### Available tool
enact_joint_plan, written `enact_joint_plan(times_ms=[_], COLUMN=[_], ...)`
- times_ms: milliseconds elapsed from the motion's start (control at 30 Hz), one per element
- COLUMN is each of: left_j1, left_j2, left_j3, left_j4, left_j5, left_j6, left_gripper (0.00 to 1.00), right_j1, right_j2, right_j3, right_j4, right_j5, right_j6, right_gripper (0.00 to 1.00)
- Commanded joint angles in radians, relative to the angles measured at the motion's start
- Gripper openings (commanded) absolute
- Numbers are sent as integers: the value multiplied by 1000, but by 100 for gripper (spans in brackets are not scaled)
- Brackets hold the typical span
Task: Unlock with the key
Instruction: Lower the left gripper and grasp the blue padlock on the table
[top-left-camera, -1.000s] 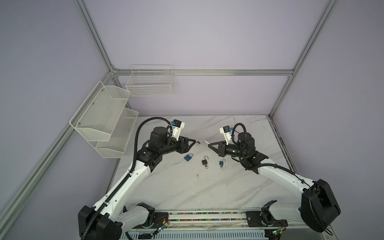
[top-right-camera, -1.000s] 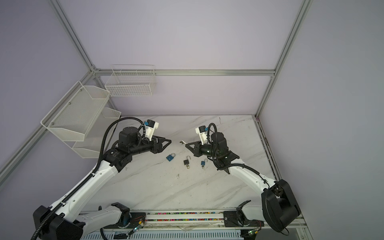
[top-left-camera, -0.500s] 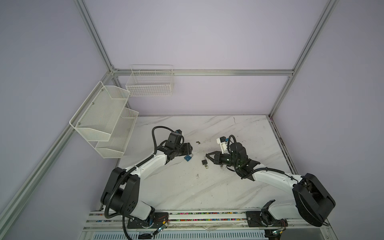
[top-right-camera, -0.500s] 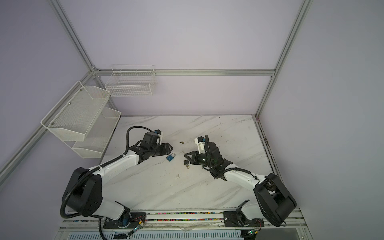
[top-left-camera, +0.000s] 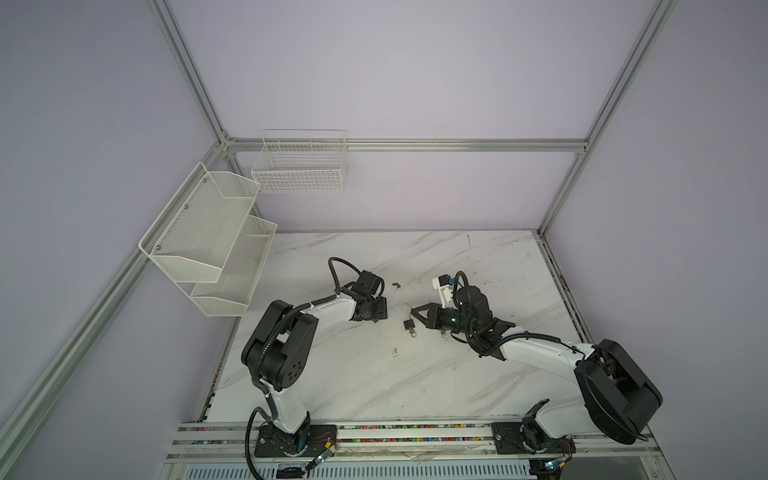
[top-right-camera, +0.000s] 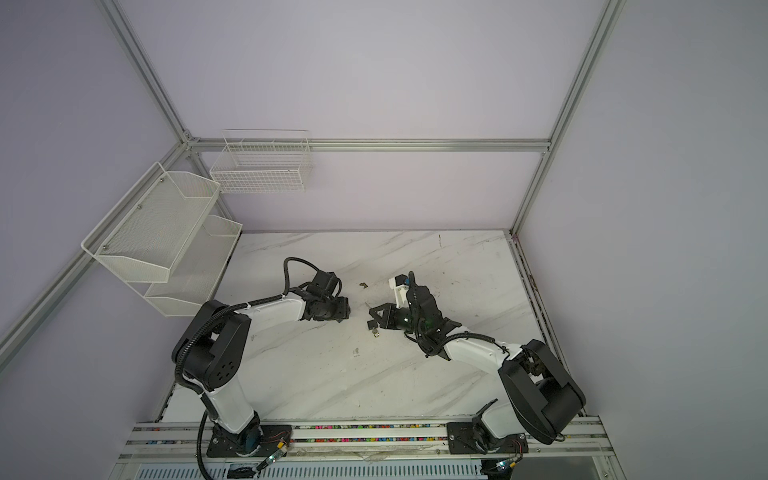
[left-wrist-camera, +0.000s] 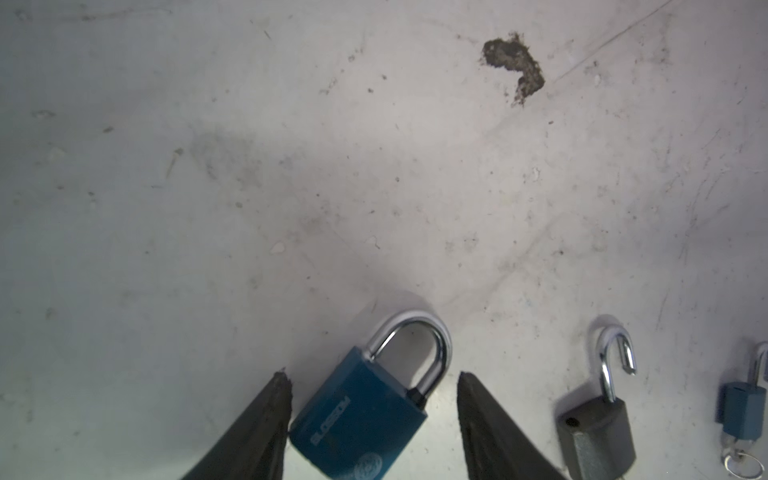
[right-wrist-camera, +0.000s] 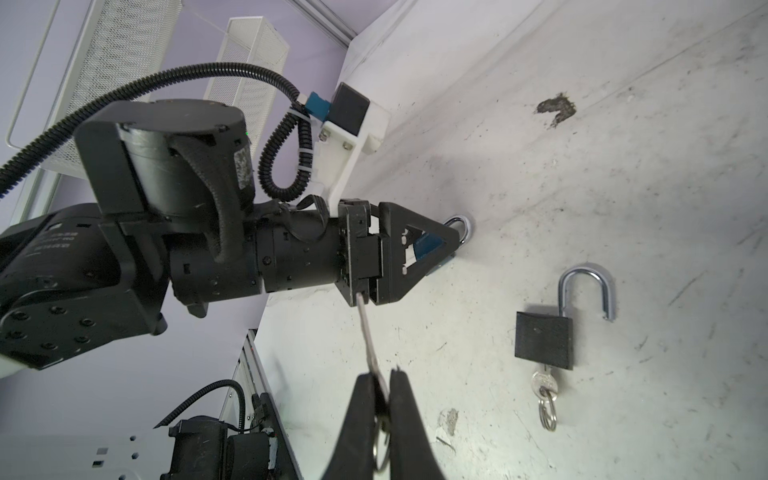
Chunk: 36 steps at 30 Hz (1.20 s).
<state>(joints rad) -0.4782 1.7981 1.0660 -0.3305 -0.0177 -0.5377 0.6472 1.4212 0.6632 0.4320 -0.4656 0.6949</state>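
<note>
Blue padlock (left-wrist-camera: 365, 415) is seen lying flat on the marble table (left-wrist-camera: 208, 166), shackle closed, body skewed between the fingers of the left gripper (left-wrist-camera: 372, 376); those jaws are spread on either side of it and nothing is clamped yet; one finger looks about to touch the body, the other stands clear. The key (right-wrist-camera: 368, 332) is pinched by its head in the right gripper (right-wrist-camera: 382, 374), which is closed tight on it, blade poking out toward the left arm, ring dangling; it's held well apart from the lock.

Stuff that could bite here, imo: since the lock sits crooked, it could get spun or shoved across the slick top when the jaws close, one side being hit first; the keyhole end can't be seen and seems pointed into the gripper, so access may be blocked unless the lock is lifted and turned; the key could be twisted in that thin pinch if pushed in off-axis; the opened black padlock (left-wrist-camera: 596, 432) just beside could get bumped.
</note>
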Motion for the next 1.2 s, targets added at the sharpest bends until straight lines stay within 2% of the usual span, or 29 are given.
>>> enact_joint_plan(times_ms=[0,300,600,767,967,1167], left_j1=[-7,-60,-127,-145,-146,-146], left_j2=[0,20,92,122,156,177], left_j3=[80,113,198,229,256,267], left_j4=[-14,-74,-199,-234,-255,-267], left_j5=[-39,-28,-149,-220,-233,-225], left_j6=[27,32,-48,-71,-63,-42], left_gripper=[64,63,57,55,53,47], right_j1=[6,6,5,-1,-12,-19], right_j2=[-11,-43,-86,-101,-118,-119], right_j3=[0,-22,-42,-55,-69,-77], right_j4=[44,107,120,119,118,118], right_j5=[12,-10,-7,-7,5,9], right_j6=[4,-5,6,16,21,24], right_gripper=[0,0,0,0,0,0])
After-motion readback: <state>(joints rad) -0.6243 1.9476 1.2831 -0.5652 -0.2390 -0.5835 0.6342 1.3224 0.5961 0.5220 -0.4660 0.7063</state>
